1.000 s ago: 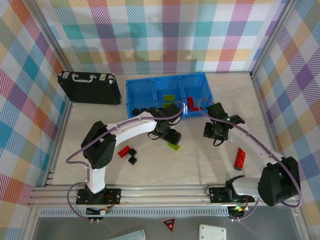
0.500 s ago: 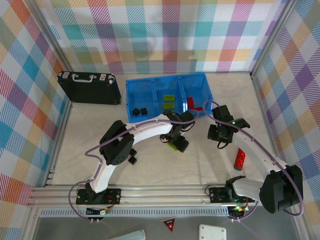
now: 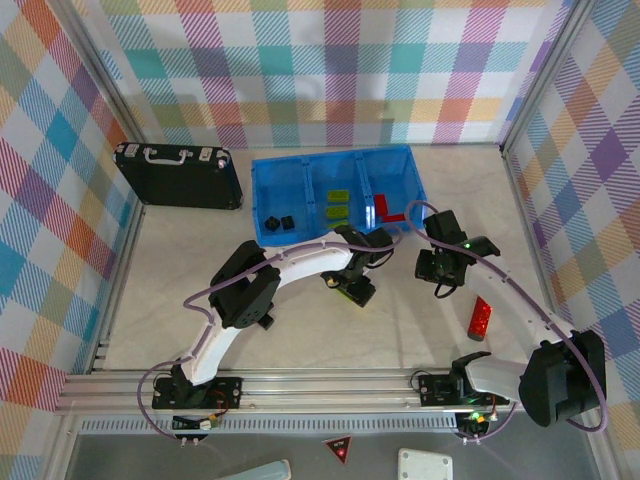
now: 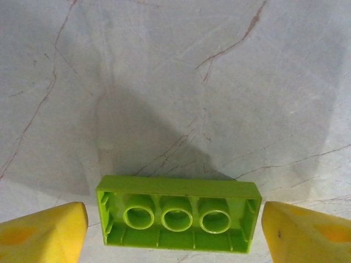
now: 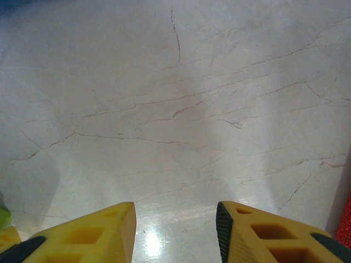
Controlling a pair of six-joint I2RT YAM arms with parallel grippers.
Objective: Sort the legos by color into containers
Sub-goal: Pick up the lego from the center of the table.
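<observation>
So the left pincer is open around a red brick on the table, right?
Not quite. The brick that the open left pincer straddles is lime green, not red. The left wrist view shows it lying on the table.

Lime-green lego [image 4: 178,213], hollow underside up, three tubes showing, on the veined bench [image 4: 181,82] between the spread yellow fingertips [image 4: 46,235] of the left pincer [image 4: 175,233].
</observation>
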